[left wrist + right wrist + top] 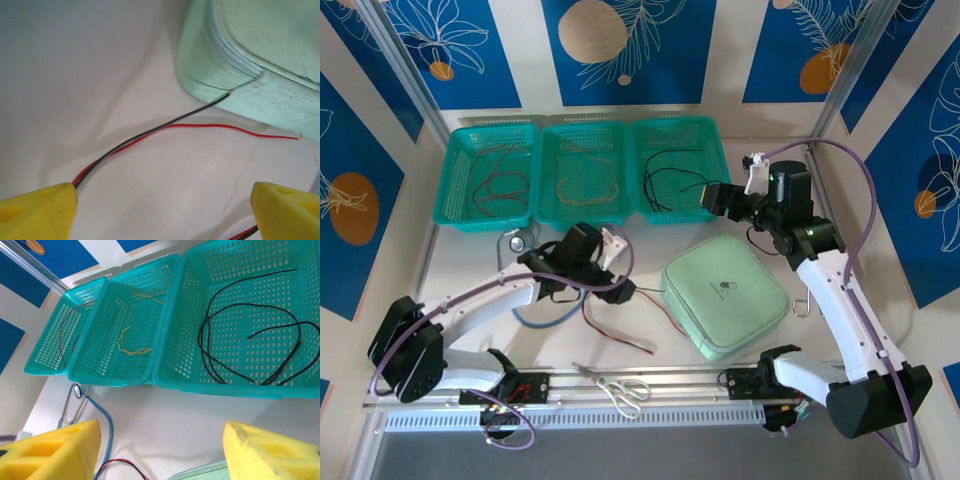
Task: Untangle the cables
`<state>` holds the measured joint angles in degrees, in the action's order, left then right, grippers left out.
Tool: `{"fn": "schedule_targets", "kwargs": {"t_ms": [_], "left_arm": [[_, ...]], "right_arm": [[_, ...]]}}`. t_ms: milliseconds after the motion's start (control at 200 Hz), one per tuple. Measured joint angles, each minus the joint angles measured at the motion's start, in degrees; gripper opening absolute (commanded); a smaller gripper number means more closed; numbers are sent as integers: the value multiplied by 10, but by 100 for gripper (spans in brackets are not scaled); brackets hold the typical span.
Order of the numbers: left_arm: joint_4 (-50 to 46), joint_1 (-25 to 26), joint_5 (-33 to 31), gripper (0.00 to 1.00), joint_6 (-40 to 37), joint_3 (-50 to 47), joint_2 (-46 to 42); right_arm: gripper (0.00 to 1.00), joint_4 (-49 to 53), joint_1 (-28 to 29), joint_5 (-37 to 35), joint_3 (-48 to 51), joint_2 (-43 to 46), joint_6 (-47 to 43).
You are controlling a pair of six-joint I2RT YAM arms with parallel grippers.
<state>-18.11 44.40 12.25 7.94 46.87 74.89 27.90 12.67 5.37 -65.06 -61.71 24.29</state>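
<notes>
I'm looking into a small booth: walls (650, 50) of blue panels with white leaf drawings and tan discs, and a plain white table (650, 240) under the arms.

Along the far edge stand three teal plastic mesh baskets. The left basket (492, 128) holds thin red wires (495, 180), the middle basket (585, 124) a tan-yellow wire (585, 185), and the right basket (675, 122) black wires (670, 180). I take those as sorted, so most of the job looks done.

What is left, as I read it, is one red-and-black pair of thin cables (150, 132) lying on the table beside the mint-green zipped fabric pouch (725, 295). The two run close together near my left gripper (165, 210), then part. The black end touches the pouch's edge and the red end lies free just beside it.

The left gripper's yellow fingers stand wide apart over that pair with nothing between them. The right gripper (162, 450) faces the baskets, its pads also spread and empty.

A blue-tubed stethoscope with a metal disc (515, 243) lies near the left basket, and steel scissors (620, 385) sit at the near edge.
</notes>
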Motion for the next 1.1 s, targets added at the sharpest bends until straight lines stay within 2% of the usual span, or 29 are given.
{"fn": "schedule_targets", "kwargs": {"t_ms": [165,265,450,650,825,995,1101], "left_arm": [[185,17,24,89,-36,-99,21],[304,18,36,89,-57,-150,66],[438,23,61,85,-111,-162,163],[502,28,69,76,-148,-162,198],[516,33,78,70,-165,-160,201],[493,37,97,50,-182,-131,205],[489,38,107,47,-189,-112,224]], "right_arm": [[65,0,-27,25,0,0,0],[66,2,-46,40,0,0,-1],[66,17,-72,57,-2,9,-9],[65,18,-95,69,-2,30,-9],[66,19,-103,71,-2,33,-9],[65,19,-104,74,-1,33,-9],[65,19,-104,76,-1,33,-9]]}}
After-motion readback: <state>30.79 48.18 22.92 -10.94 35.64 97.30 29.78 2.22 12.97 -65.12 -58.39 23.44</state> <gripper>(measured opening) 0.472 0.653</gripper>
